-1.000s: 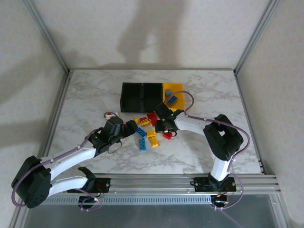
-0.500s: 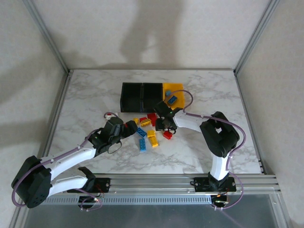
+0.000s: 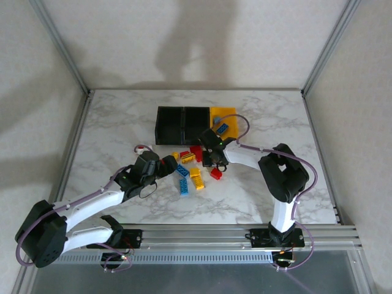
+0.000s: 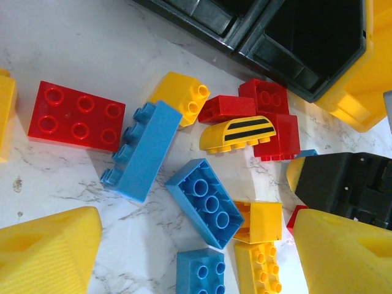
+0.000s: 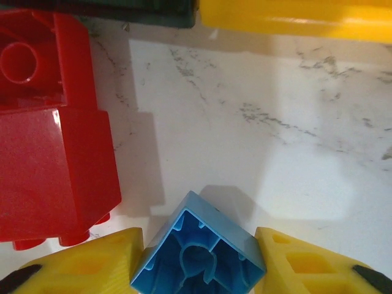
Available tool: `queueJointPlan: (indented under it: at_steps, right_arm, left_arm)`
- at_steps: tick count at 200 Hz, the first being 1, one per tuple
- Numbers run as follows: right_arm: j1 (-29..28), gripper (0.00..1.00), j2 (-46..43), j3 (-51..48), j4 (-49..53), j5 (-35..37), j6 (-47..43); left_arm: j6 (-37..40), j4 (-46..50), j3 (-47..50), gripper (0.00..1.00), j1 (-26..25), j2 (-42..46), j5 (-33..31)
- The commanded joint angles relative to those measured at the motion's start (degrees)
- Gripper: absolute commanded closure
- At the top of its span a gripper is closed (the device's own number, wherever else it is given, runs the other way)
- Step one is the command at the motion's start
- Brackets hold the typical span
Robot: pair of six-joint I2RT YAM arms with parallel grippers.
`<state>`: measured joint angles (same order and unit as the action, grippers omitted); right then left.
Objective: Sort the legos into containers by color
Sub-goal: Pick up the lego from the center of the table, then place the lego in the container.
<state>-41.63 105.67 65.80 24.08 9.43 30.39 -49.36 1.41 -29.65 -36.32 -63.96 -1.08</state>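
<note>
In the top view the loose legos (image 3: 191, 170) lie clustered at the centre of the marble desk (image 3: 110, 122), just below a row of three joined bins. These are two black bins (image 3: 183, 125) and a yellow bin (image 3: 224, 111) at the right end, which holds a blue brick (image 3: 222, 128). At the bottom of its wrist view, the right pincer (image 5: 199, 263) pinches a small blue brick (image 5: 199, 245), both yellow fingertips touching it, with a red brick (image 5: 55, 165) at the left. The left pincer (image 4: 196, 223) stands spread above blue, red and yellow bricks, gripping none.
</note>
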Motion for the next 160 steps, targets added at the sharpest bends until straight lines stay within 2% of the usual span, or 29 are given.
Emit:
queueJointPlan:
  at_steps: [1,44,92,125,160]
  right_arm:
    - [1.5,0.55,-4.7,2.9,3.0,2.3,-0.8]
    - [6.6,0.54,-4.9,9.8,5.6,2.9,-3.9]
    - [12.4,0.54,3.3,19.9,4.6,1.9,-6.0]
    - [14.1,0.54,9.5,25.7,5.3,1.9,-6.8]
    - [14.8,0.51,12.0,26.6,4.5,0.6,-6.7]
  left_arm:
    - [-0.6,-1.1,0.1,0.18,-0.4,-0.6,-0.5]
    - [-0.5,-1.3,-0.4,0.18,-0.4,-0.8,-0.4]
    - [-1.1,-1.0,-0.3,0.18,-0.5,-0.2,-0.6]
    - [-1.2,-0.2,-0.4,0.18,-0.5,0.7,-1.0]
    - [-1.1,0.0,-0.3,0.18,-0.5,0.8,-1.3]
